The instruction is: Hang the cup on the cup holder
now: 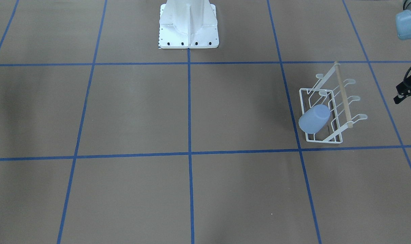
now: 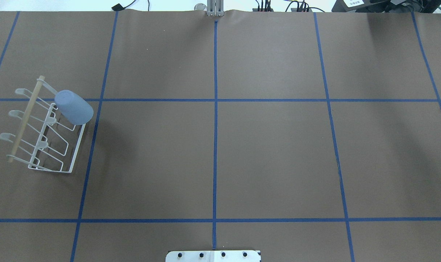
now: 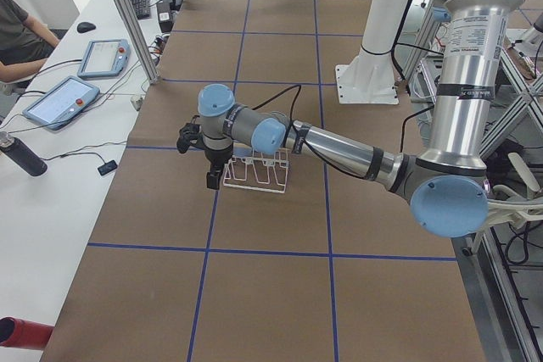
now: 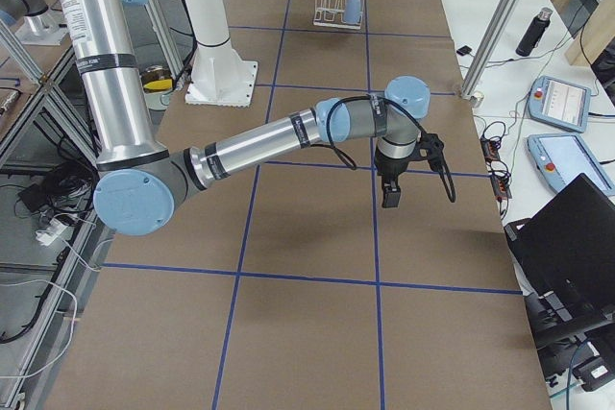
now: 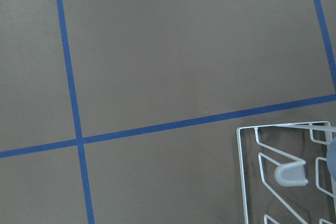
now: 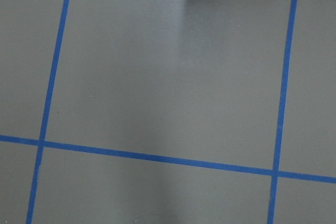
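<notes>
Brown bench (image 2: 271, 153) marked w/ a grid of blue tape lines (image 2: 215, 145). In the overhead view a white wire cup holder (image 2: 73, 156) stands at mid-left of the frame. In the front-facing view it is at mid-right.

A light wooden rod (image 2: 26, 118) runs along the holder's top. Flat-tipped prongs (image 2: 42, 144) angle out on both sides. A pale blue cup (image 2: 74, 107) hangs upside down and tilted over the end prong, at the holder's upper-right corner in the overhead view. Its closed bottom points up and outward, its mouth down toward the wire base. The other prongs are bare.

In the L side view the near arm (image 3: 339, 148) reaches across the bench. The L gripper (image 3: 214, 181) points down, above the bench, just beside the holder's left edge in the frame and not touching it. Its fingers are spread.

The L wrist view looks down on the bench, w/ a corner of the holder at lower right.

In the R side view the near arm (image 4: 269, 141) stretches over mid-frame. The R gripper (image 4: 391, 195) hangs over bare bench, well apart from the holder at top centre. Its fingers are spread. The R wrist view has only bench and tape.

White robot base (image 1: 188, 27) at top centre of the front-facing view. A person (image 3: 19, 27) sits at upper left in the L side view.
</notes>
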